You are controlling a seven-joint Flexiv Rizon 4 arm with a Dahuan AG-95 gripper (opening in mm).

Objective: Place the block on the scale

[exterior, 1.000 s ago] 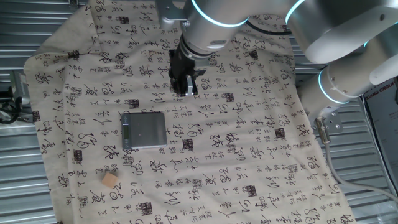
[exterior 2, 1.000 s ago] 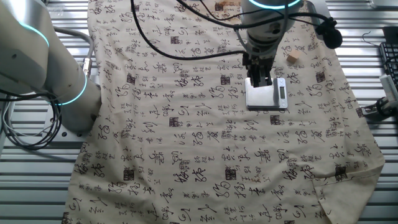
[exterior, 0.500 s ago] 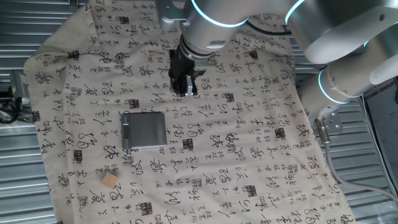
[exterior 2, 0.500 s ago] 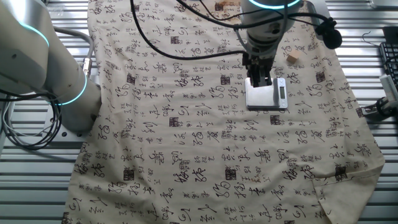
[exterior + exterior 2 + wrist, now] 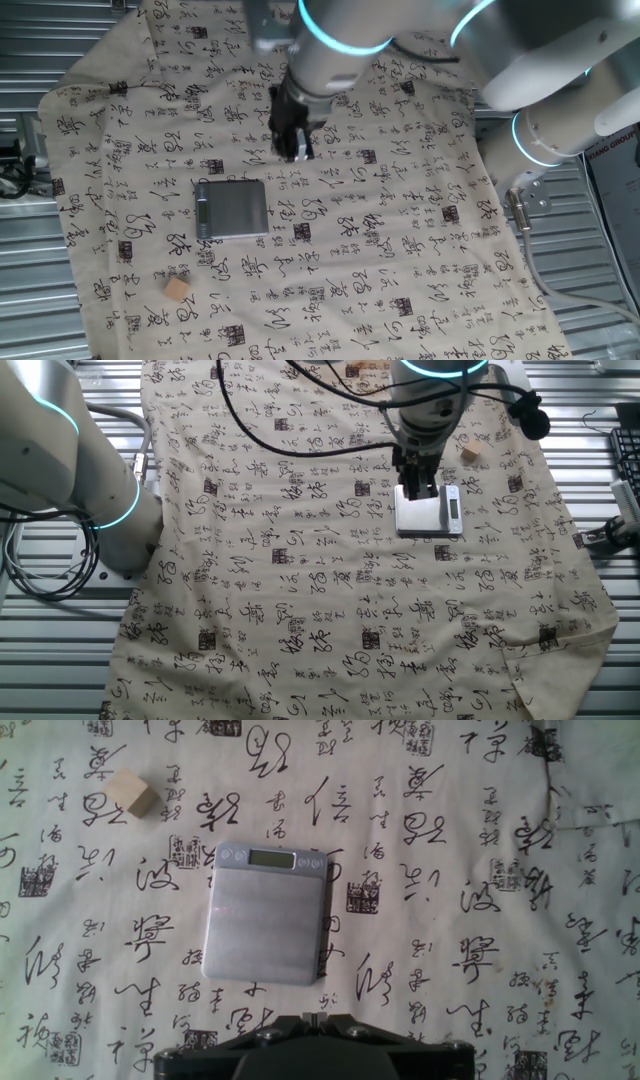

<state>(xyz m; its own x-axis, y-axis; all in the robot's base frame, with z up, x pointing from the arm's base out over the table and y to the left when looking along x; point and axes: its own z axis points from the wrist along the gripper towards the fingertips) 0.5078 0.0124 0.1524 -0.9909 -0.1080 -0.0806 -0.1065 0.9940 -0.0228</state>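
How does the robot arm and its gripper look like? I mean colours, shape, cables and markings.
The arm has thick, rounded, silver-grey segments, with glowing cyan rings at the joints. Black cables loop along it toward the wrist. The gripper is black and boxy, with two short dark fingers. No logo or text on it can be read.

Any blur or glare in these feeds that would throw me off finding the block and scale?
One fixed view: the arm above the pincer is motion-smeared; block and scale are sharp. The other fixed view: evenly lit, and the pincer overlaps the scale. Hand view: soft sheen on the scale plate, block crisp at upper left, the pincer's closed fingers showing at the bottom edge.
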